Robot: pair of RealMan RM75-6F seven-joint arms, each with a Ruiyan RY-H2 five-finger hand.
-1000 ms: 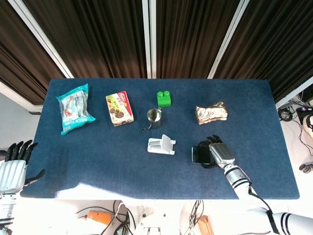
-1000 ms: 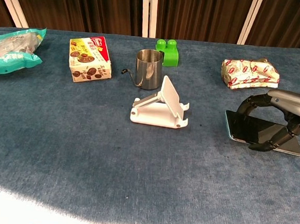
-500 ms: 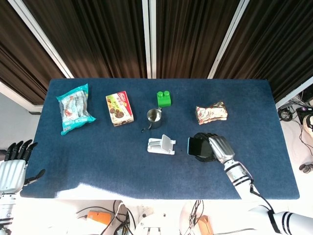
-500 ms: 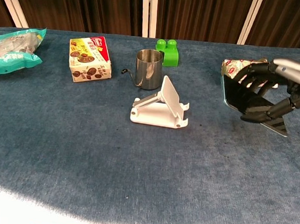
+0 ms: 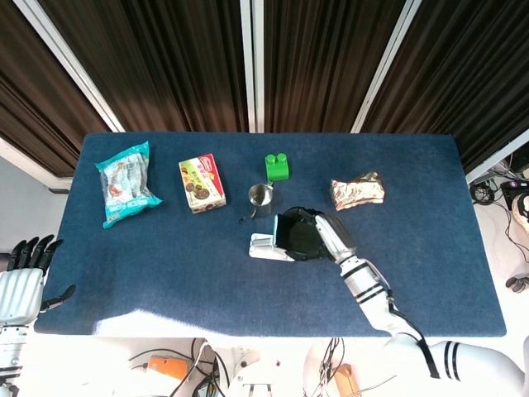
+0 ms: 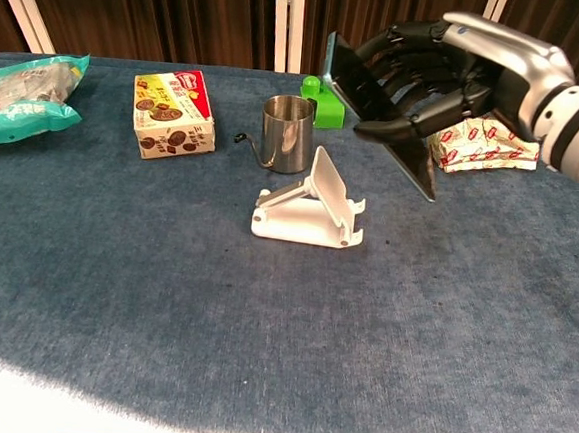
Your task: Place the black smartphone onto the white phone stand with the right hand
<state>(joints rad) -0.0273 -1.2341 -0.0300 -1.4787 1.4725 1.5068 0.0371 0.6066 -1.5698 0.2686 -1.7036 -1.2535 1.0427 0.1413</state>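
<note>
- The left hand sits at the lower left corner of the head view, off the left edge of the blue cloth-covered bench, fingers spread apart and holding nothing.
- The white plastic phone stand stands at mid-frame in the chest view, its sloped back plate bare.
- The right hand hangs above and just right of the stand in the upper right of the chest view, its dark fingers wrapped around the flat black smartphone, which is tilted in the air, clear of the stand.
- Behind the stand sit a small steel cup and a green toy block.
- Further left lie a biscuit box and a teal snack bag; a crumpled wrapper packet lies at right, partly behind the hand.
</note>
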